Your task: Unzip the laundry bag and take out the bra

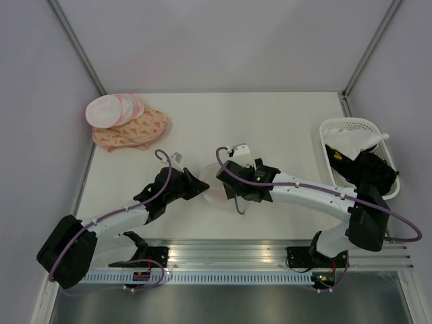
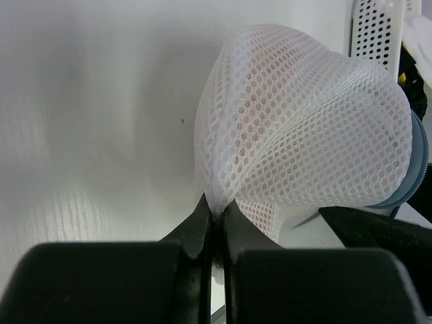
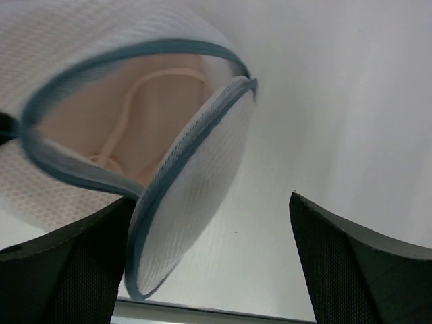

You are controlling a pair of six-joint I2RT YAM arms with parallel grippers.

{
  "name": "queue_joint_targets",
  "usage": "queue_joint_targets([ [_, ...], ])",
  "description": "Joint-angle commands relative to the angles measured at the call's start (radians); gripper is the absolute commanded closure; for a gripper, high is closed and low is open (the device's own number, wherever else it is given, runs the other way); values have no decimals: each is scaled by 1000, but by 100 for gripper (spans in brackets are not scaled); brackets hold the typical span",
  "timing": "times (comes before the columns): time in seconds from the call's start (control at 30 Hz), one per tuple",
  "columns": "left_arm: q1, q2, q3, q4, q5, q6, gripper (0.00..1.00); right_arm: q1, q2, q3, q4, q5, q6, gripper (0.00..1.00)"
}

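Note:
The laundry bag (image 2: 304,121) (image 1: 216,200) is a white mesh pouch with a grey-blue zipper rim, lying mid-table between my two grippers. My left gripper (image 2: 216,212) is shut on a pinch of its mesh and pulls that half up into a dome. In the right wrist view the bag (image 3: 196,182) is unzipped, one disc half hanging open. The pale peach bra (image 3: 135,128) shows inside it. My right gripper (image 3: 209,236) is open. The open half's rim lies against its left finger (image 3: 67,270). In the top view the grippers (image 1: 201,185) (image 1: 233,192) hide most of the bag.
A white plastic basket (image 1: 358,128) with white cloth and black garments stands at the right edge, also seen in the left wrist view (image 2: 378,27). Stacked white rounds with pink edges (image 1: 111,109) lie on an orange-patterned peach cloth (image 1: 131,131) at the far left.

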Motion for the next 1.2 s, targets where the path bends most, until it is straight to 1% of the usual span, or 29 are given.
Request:
queue_joint_targets([
  [0.0, -5, -75, -3, -15, -59, 33, 98, -20, -52, -23, -145, 209, 128, 2],
  [0.1, -2, -132, -50, -41, -88, 18, 98, -43, -107, -88, -205, 237, 170, 2],
  [0.13, -2, -147, -61, -44, -92, 15, 98, -52, -115, -97, -233, 279, 187, 2],
  [0.2, -1, -173, -79, -58, -96, 12, 98, -57, -118, -98, -308, 339, 272, 2],
  [0.23, 1, -188, -84, -65, -97, 12, 98, -56, -115, -95, -380, 372, 299, 2],
  [0.27, 1, -192, -89, -70, -96, 13, 98, -57, -114, -85, -405, 411, 343, 2],
  [0.3, 2, -195, -96, -72, -97, 15, 98, -57, -117, -77, -417, 413, 343, 2],
  [0.33, 2, -192, -102, -69, -94, 13, 98, -57, -128, -77, -362, 394, 305, 2],
  [0.37, 2, -189, -109, -61, -88, 13, 98, -57, -147, -104, -286, 276, 183, 2],
  [0.4, 2, -186, -121, -40, -79, 13, 98, -57, -210, -129, -194, 195, 109, 2],
  [0.43, 2, -178, -129, -32, -76, 10, 98, -57, -245, -159, -5, 115, 65, 2],
  [0.47, 2, -176, -135, -20, -76, 6, 98, -57, -276, -205, 67, 41, 40, 2],
  [0.5, 4, -178, -151, 11, -66, 4, 98, -56, -317, -223, 178, -61, 9, 3],
  [0.57, 4, -173, -171, 48, -59, -8, 98, -59, -335, -264, 270, -146, -6, 4],
  [0.6, 4, -170, -187, 66, -53, -14, 98, -59, -335, -275, 346, -224, -16, 6],
  [0.67, 4, -155, -202, 115, -43, -25, 98, -63, -323, -310, 420, -292, -19, 7],
  [0.7, 5, -149, -214, 132, -34, -30, 98, -66, -300, -321, 484, -342, -19, 10],
  [0.8, 5, -132, -239, 200, -14, -43, 98, -80, -241, -347, 557, -392, -20, 13],
  [0.83, 5, -130, -245, 217, -11, -49, 98, -88, -226, -353, 599, -407, -22, 17],
  [0.9, 5, -127, -264, 253, -7, -62, 98, -95, -185, -368, 649, -416, -22, 21],
  [1.03, 5, -126, -277, 284, 7, -71, 98, -131, -129, -371, 686, -406, -42, 26],
  [1.17, 5, -112, -285, 313, 21, -77, 98, -158, -89, -375, 727, -442, -60, 30],
])
